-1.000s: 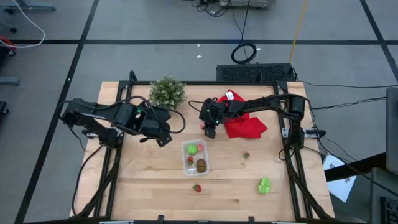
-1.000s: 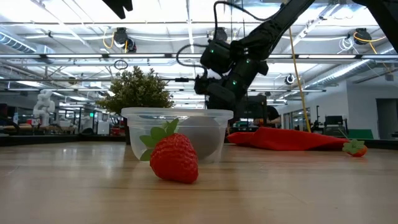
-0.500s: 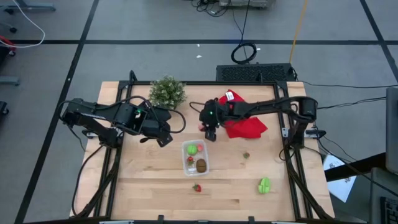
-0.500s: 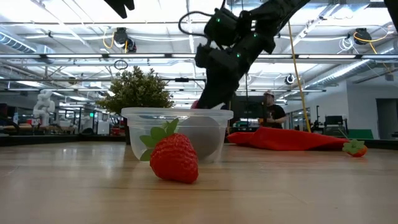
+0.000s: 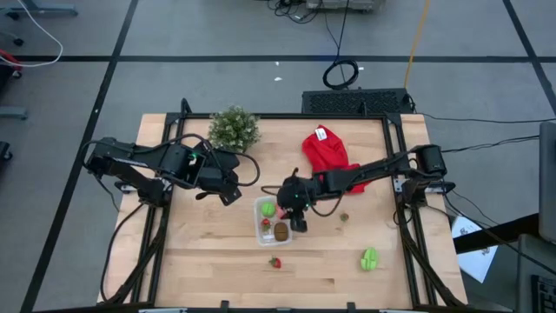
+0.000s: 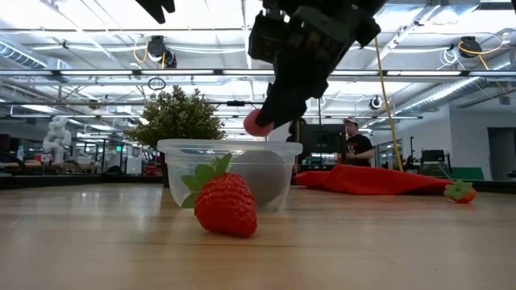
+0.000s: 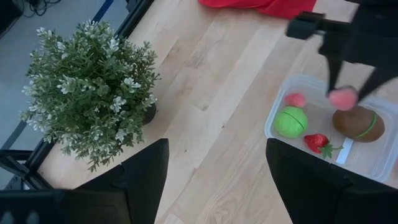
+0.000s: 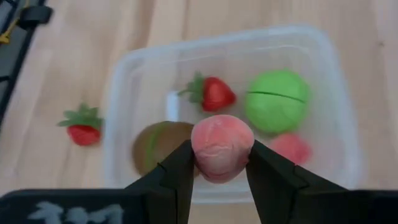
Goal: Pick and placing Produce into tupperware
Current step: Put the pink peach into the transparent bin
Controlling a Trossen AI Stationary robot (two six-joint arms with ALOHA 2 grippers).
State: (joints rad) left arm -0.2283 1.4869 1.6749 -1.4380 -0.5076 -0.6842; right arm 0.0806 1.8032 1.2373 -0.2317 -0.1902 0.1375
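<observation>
Two tools are in view, and we start with the right tool (image 8: 219, 177), which pinches a small pink fruit (image 8: 222, 147) between its dark fingers (image 8: 177, 171) directly over the clear tub (image 5: 274, 220). The fruit looks light and smooth, a rounded toy piece, so we judge it could slip; the grip across its widest part seems the safest hold. Below it, the tub already holds a brown oval fruit (image 8: 163, 143), a round green piece (image 8: 277, 100), a small strawberry (image 8: 214, 93) and another pink piece (image 8: 291, 148), leaving little free floor. We judge the tub itself light enough to slide if bumped. Just outside it lies a second strawberry (image 5: 275, 262) on the bench (image 5: 208, 252). Farther off sit a green piece (image 5: 369, 258), a tiny dark item (image 5: 345, 216), a red cloth (image 5: 327, 155) and a bushy plant (image 5: 233, 127). The left tool (image 7: 214, 177) waits spread open near the plant, holding nothing.
</observation>
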